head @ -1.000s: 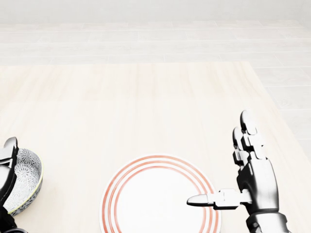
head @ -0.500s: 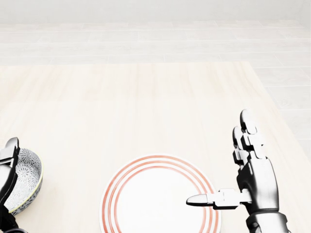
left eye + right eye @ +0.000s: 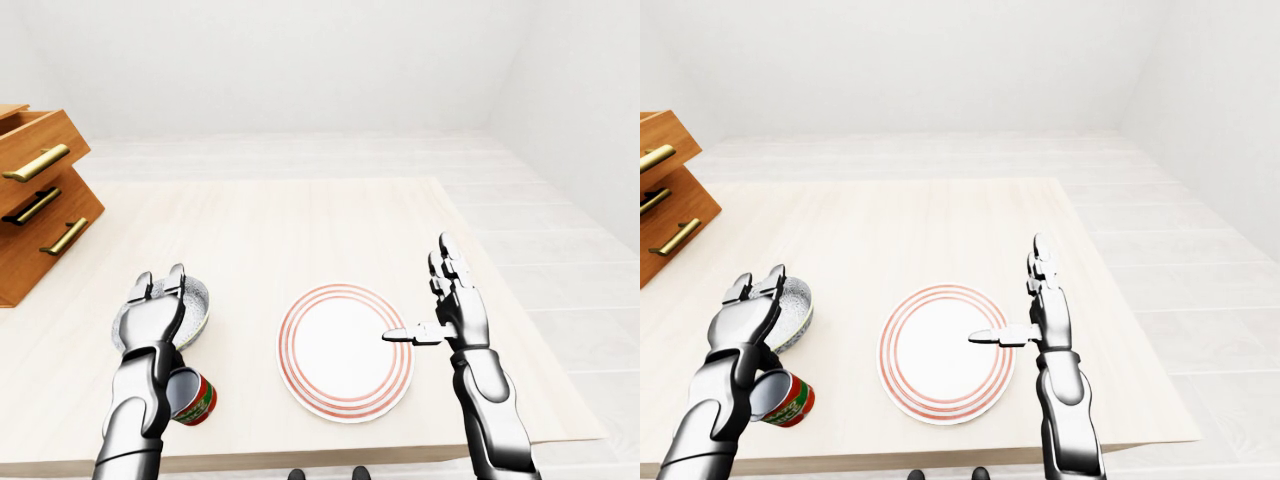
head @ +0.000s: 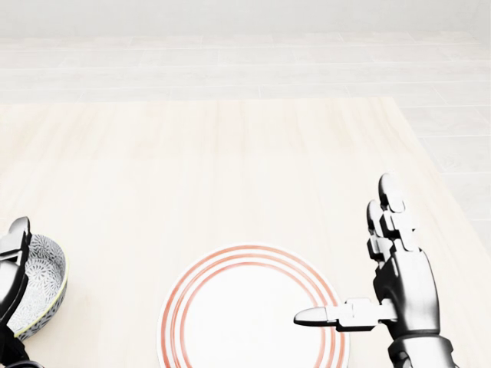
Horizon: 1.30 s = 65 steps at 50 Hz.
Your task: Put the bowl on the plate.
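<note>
Hovering over the patterned bowl [image 3: 196, 303], the left hand [image 3: 152, 320] has its fingers spread and released; whether they touch the rim, I cannot tell. The bowl sits on the table [image 3: 280, 230], left of the red-ringed plate [image 3: 345, 350] and apart from it. The right hand [image 3: 460, 315] is flat and released, thumb pointing left over the plate's right rim. A can [image 3: 196, 398] stands upright near the bowl.
</note>
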{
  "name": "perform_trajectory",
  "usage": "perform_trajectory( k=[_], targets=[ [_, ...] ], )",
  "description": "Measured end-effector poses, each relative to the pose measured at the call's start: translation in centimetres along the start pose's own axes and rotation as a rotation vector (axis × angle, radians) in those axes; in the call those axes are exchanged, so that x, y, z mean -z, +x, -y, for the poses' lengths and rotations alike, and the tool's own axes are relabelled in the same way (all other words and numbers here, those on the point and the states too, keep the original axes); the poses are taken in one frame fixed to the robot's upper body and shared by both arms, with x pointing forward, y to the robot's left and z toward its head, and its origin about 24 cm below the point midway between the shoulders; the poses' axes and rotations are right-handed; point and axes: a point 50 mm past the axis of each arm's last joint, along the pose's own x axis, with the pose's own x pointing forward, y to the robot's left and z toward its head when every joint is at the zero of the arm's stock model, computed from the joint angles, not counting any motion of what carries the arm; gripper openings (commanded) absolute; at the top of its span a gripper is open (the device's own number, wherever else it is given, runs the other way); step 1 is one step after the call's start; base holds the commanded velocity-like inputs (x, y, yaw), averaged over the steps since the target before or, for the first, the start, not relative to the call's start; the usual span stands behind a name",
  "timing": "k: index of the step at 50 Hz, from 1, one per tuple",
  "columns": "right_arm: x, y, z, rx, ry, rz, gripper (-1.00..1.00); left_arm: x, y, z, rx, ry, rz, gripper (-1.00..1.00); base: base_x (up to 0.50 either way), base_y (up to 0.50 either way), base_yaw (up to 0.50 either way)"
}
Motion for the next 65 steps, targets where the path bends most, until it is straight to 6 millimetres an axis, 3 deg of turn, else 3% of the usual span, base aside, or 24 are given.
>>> perform_trajectory(
  k=[2, 5, 6, 7, 8, 9, 10, 11, 40, 65],
  targets=[
    [0.0, 0.0, 0.0, 0.0, 0.0, 0.0, 1.0, 0.0, 0.0, 0.0, 0.0, -0.001, 0.0, 0.58, 0.0, 0.0, 0.0],
    [0.0, 0.0, 0.0, 0.001, 0.001, 0.0, 1.0, 0.0, -0.1, 0.0, 0.003, -0.002, -0.001, 0.22, 0.0, 0.0, 0.0],
    [0.0, 0.0, 0.0, 0.001, 0.002, 0.001, 1.0, 0.0, -0.1, 0.1, 0.003, -0.002, -0.001, 0.0, 0.0, 0.0, 0.0],
    [0.0, 0.0, 0.1, 0.001, 0.002, 0.001, 1.0, 0.1, -0.1, 0.1, 0.006, -0.001, -0.002, 0.0, 0.0, 0.0, 0.0],
    [0.0, 0.0, 0.1, 0.002, 0.002, 0.001, 1.0, 0.1, -0.1, 0.2, 0.009, -0.002, -0.003, -0.41, 0.0, 0.0, 0.0],
    [0.0, 0.0, 0.1, 0.002, 0.002, 0.001, 1.0, 0.1, -0.1, 0.2, 0.01, -0.003, -0.003, -0.41, 0.0, 0.0, 0.0],
    [0.0, 0.0, 0.1, 0.002, 0.002, 0.001, 1.0, 0.1, -0.1, 0.2, 0.01, -0.004, -0.003, -0.79, 0.0, 0.0, 0.0],
    [0.0, 0.0, 0.1, 0.002, 0.003, 0.001, 1.0, 0.1, -0.1, 0.2, 0.01, -0.005, -0.003, -1.0, 0.0, 0.0, 0.0],
    [0.0, -0.1, 0.0, 0.001, 0.002, 0.002, 1.0, 0.1, -0.5, 0.4, 0.011, 0.027, -0.007, -1.0, 0.0, 0.0, 0.0],
    [-0.9, -0.2, 0.2, 0.007, -0.005, 0.018, 1.0, 0.0, -0.8, -1.2, -0.009, -0.004, -0.001, -1.0, 0.0, 0.0, 0.0]
  ],
)
